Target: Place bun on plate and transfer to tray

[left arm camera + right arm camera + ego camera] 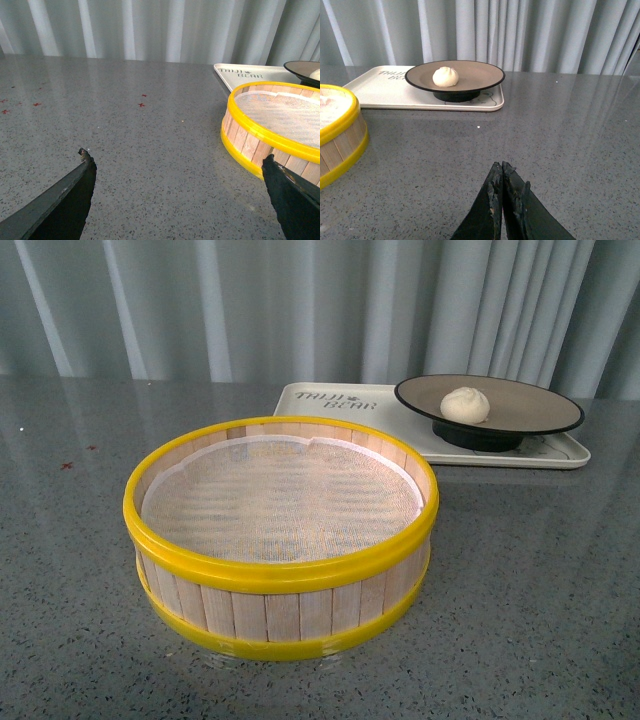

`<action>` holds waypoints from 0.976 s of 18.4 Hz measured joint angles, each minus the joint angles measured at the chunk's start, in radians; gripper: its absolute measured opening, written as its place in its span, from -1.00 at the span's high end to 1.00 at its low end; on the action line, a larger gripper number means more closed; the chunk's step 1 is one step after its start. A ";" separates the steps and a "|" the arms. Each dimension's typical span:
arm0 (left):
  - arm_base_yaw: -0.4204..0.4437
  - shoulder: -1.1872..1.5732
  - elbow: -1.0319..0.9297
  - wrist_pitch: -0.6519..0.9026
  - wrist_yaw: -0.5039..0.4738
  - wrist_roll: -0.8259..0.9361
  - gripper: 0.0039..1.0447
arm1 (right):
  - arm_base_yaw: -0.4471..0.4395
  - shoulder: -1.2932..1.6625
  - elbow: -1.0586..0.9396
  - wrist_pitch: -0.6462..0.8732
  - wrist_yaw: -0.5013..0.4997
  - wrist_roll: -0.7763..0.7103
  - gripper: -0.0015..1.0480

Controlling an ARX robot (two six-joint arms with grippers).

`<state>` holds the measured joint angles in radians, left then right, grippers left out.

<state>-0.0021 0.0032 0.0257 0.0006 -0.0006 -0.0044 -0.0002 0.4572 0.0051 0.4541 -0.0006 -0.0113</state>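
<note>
The cream-white bun (pixel 465 404) lies on the black-rimmed plate (pixel 530 405), and the plate stands on the right part of the cream tray (pixel 330 405) at the back of the table. All three also show in the right wrist view: bun (pixel 445 76), plate (pixel 480 74), tray (pixel 385 90). My right gripper (pixel 501 167) is shut and empty, low over bare table well short of the tray. My left gripper (pixel 177 160) is open and empty over bare table, with one finger next to the steamer basket. Neither gripper shows in the front view.
A yellow-rimmed wooden steamer basket (pixel 280 625) with a white cloth liner stands empty in the middle front, also in the left wrist view (pixel 250 142) and the right wrist view (pixel 340 145). Grey curtains hang behind the speckled grey table (pixel 540 590).
</note>
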 joint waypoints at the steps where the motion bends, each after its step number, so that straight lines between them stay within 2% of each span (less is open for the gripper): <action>1: 0.000 0.000 0.000 0.000 0.000 0.000 -0.88 | 0.000 -0.030 0.000 -0.027 0.000 0.000 0.97; 6: 0.000 0.000 0.000 0.000 0.000 0.000 -0.88 | 0.000 -0.163 0.000 -0.157 0.000 0.000 0.97; 14: 0.000 0.000 0.000 0.000 0.000 0.000 -0.88 | 0.000 -0.277 0.000 -0.270 0.000 0.000 0.97; 17: 0.000 0.000 0.000 0.000 0.000 0.000 -0.88 | 0.000 -0.418 0.000 -0.445 0.000 0.000 0.97; 18: 0.000 0.000 0.000 0.000 0.000 0.000 -0.88 | 0.000 -0.448 0.000 -0.448 0.000 0.000 0.97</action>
<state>-0.0021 0.0032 0.0257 0.0006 -0.0006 -0.0044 -0.0002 0.0093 0.0055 0.0063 -0.0010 -0.0113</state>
